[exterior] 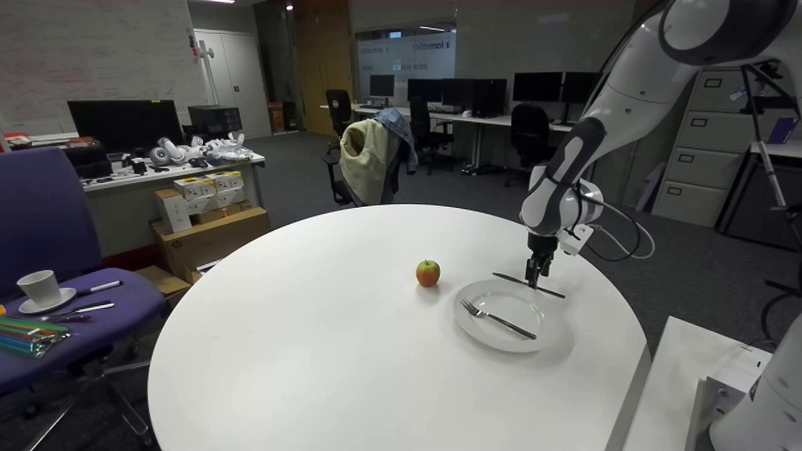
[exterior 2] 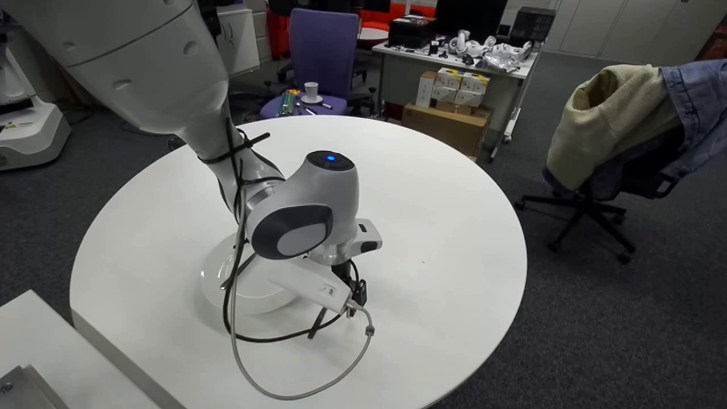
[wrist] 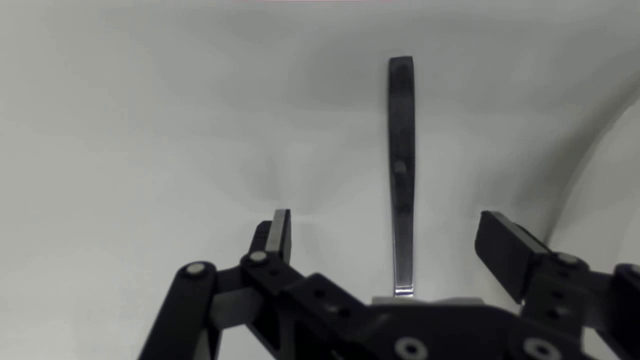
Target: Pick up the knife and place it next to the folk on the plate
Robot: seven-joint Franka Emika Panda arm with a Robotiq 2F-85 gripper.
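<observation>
While the arm (exterior: 639, 94) slants down over the table (exterior: 313, 313), its pincer (wrist: 387, 225) points downward, spread astride the knife (wrist: 402, 165).

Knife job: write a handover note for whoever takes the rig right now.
Jaws: open; in the wrist view the knife shows between them with a gap on either side, not gripped.
Places: knife lies on the round white table, beside the white plate; the fork lies on that plate.
Done: jaws positioned over the knife.
Left: close on it, lift, set it on the plate next to the fork.
</observation>
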